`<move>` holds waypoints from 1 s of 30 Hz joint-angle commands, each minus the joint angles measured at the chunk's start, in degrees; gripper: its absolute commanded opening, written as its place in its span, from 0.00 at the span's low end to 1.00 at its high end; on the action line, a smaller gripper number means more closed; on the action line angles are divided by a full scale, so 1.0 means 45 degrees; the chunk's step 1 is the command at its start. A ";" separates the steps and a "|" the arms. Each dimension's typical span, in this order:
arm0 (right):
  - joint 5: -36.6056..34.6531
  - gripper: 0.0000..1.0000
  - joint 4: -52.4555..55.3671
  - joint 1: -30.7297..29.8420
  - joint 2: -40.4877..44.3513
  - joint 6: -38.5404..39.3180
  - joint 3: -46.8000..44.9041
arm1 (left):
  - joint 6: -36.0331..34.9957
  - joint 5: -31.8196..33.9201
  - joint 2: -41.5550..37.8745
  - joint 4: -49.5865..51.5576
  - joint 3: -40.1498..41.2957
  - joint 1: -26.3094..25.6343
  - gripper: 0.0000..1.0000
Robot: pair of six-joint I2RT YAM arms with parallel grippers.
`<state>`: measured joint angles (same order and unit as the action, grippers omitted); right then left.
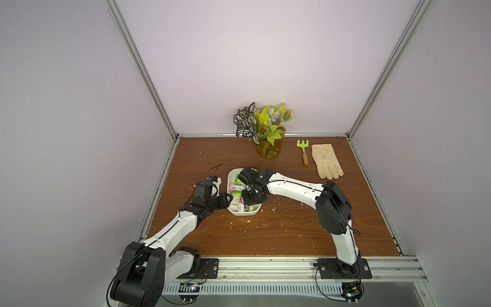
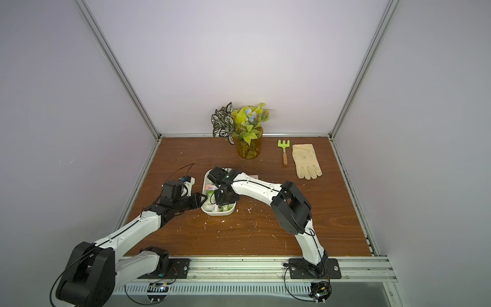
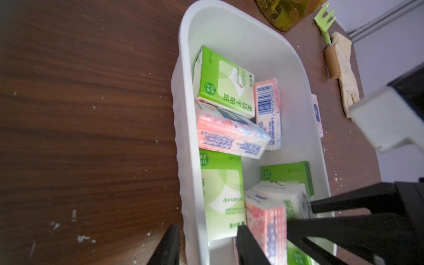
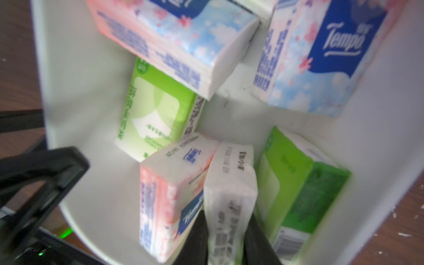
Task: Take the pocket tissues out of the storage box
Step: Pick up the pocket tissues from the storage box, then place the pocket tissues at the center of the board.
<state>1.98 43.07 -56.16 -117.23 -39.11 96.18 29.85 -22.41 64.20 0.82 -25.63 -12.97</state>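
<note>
Near end of storage box (image 3: 183, 114): right gripper (image 4: 227, 220) pinches one upright packet (image 4: 229, 183) by its thin edge. Neighbours touch it, so a lift may drag them or the grip may slip. Left gripper (image 3: 206, 247) has its jaws spread astride the box wall, so the box could tip. Far end: other pocket tissues (image 3: 226, 82) lie loose inside.

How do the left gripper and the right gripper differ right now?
The left gripper is open; the right gripper is shut. The left gripper straddles the box wall, one finger outside and one inside, while the right gripper reaches inside it. The left gripper seems to hold nothing; the right gripper pinches a packet standing on edge. Both are at the box's near end.
</note>
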 commanded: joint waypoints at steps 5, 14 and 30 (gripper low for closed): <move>0.0587 0.24 -0.0235 0.0108 0.1808 -0.0338 0.0407 | -0.0294 0.0842 -0.0577 0.1168 -0.0953 0.0144 0.56; 0.2555 0.24 -0.2463 0.1786 0.4206 0.0369 -0.1617 | -0.0285 0.1880 -0.1897 0.1752 -0.2022 0.0192 0.69; 0.7554 0.24 -0.3980 0.8424 0.7268 0.5429 -0.6164 | -0.0202 0.4568 -0.3766 0.1917 -0.2934 0.0251 0.98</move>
<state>29.39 26.46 -21.06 -85.89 -22.00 69.14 28.93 -5.43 48.21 8.12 -37.23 -12.62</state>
